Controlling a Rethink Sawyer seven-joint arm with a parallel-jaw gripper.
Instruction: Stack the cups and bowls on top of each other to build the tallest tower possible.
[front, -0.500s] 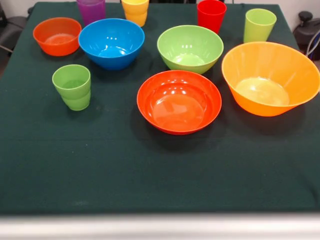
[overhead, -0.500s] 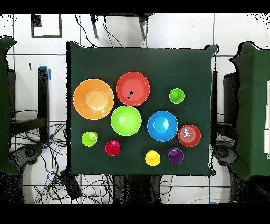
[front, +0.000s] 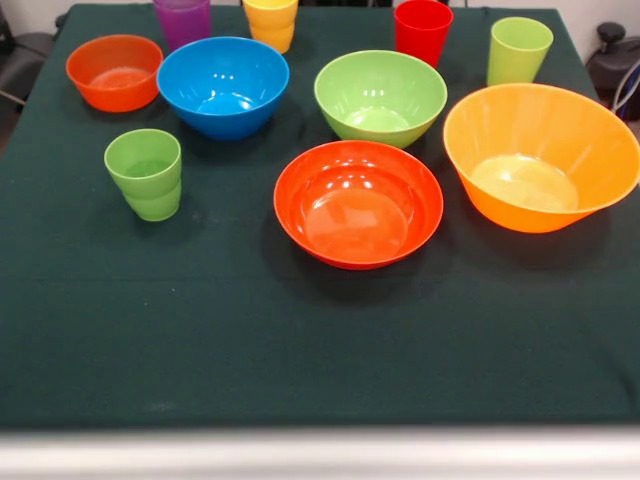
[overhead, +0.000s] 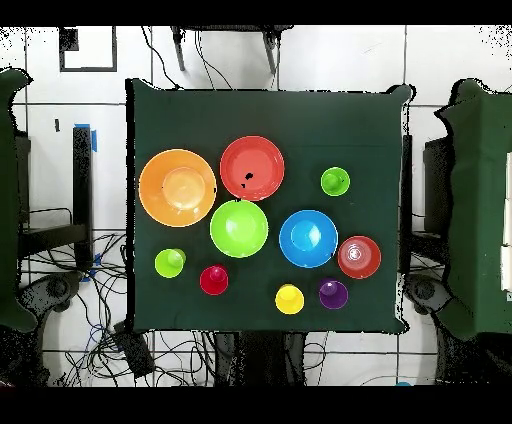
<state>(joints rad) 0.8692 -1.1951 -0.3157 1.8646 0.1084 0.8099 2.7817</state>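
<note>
The fingers show in neither view; glossy bowls (front: 358, 203) and cups (front: 145, 173) sit apart, unstacked.

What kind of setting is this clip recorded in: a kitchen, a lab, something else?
Most likely a robotics lab, not a kitchen. A table under a dark green cloth stands on a pale tiled floor, with loose cables tangled beside it, and the bowls and cups sit empty, spaced apart.

A dark green cloth-covered surface (front: 300, 350) fills the front view; overhead, it (overhead: 350, 120) sits on a white tiled floor (overhead: 330, 60) with tangled black cables (overhead: 150, 350) near its lower edge
</note>
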